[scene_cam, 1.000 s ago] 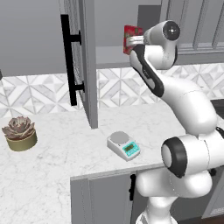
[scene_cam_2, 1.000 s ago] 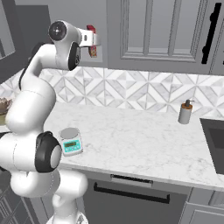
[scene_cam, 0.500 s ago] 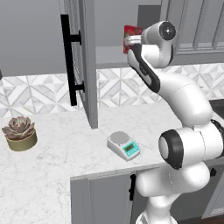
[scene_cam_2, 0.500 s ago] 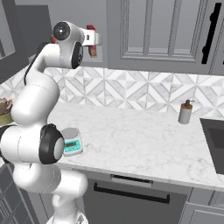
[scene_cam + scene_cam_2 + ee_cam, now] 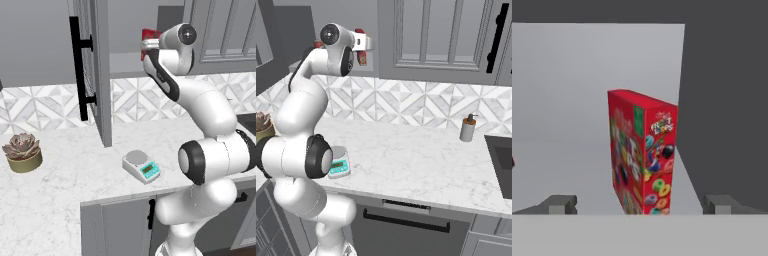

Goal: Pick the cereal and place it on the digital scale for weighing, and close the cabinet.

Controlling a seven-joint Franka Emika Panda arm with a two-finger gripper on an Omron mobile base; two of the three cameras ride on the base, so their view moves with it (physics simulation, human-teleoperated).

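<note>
Here the tool (image 5: 639, 205) stands with its jaws spread apart, raised before the cereal (image 5: 643, 157), which stands upright inside the open cabinet (image 5: 98, 75). Below, the digital scale (image 5: 141, 166) sits on the marble surface (image 5: 60, 195).

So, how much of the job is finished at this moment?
Nothing is finished yet. The cereal stands upright inside the cabinet, whose door hangs open. In hand: the gripper is open and lined up on the box, one of the fingers on each side, not gripping. Left: grasp the box, set it on the scale, which has nothing on it, then close the door.
</note>
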